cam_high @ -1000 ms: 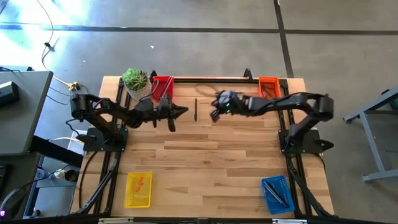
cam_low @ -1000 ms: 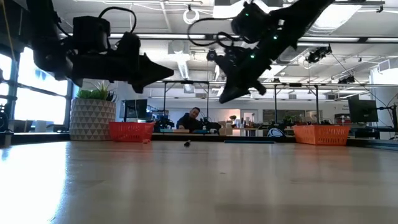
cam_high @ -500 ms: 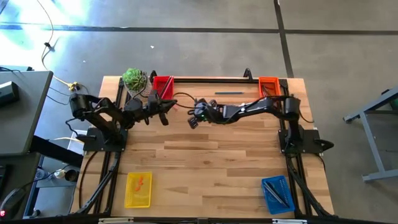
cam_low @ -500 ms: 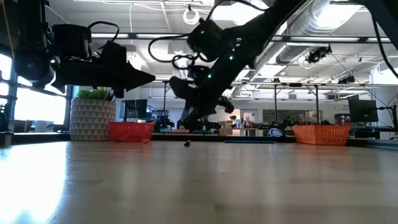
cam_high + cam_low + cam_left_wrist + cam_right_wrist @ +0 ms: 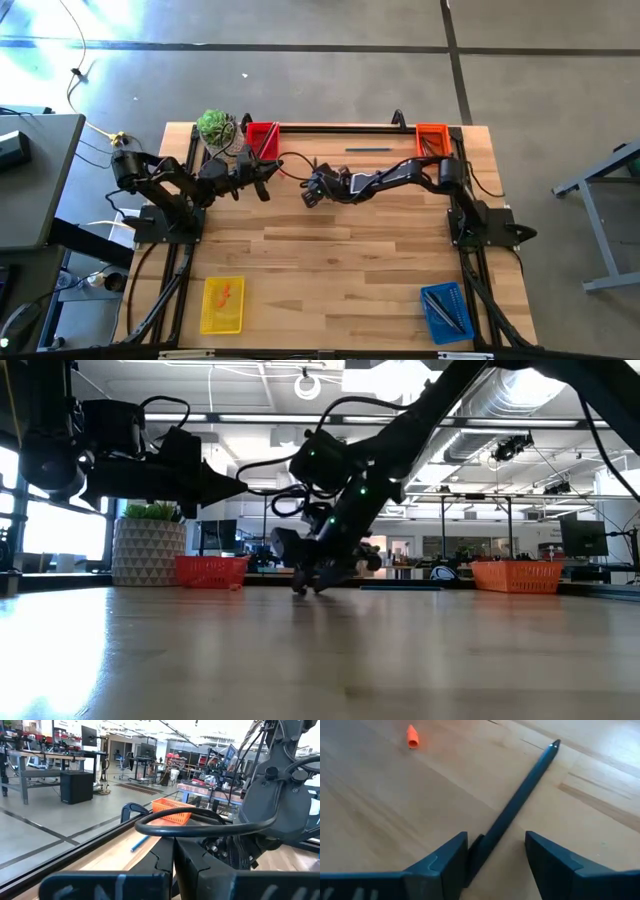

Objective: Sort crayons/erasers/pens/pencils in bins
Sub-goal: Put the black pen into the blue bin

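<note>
A dark pen lies flat on the wooden table. My right gripper is low over one end of it, open, with a finger on either side; in the high view it is at the table's far middle. A short orange eraser lies on the wood beyond it. My left gripper hovers shut, holding nothing, just near of the red bin. The orange bin stands at the far right, the yellow bin at the near left and the blue bin at the near right. My right gripper comes down slanting from the table's right, its fingertips at table height. The pen's end lies close beside one finger, along the fingers rather than across them. I cannot tell whether that finger touches it.
A blue pen lies along the far edge between the red and orange bins. A white pot with a green plant stands left of the red bin. The yellow and blue bins hold some items. Bare wood spans the table's middle and near part.
My right gripper has swung toward the table's left, come down to the table over the dark pen, and opened. My left gripper has drawn back toward the table's left, closer to the red bin, staying shut.
</note>
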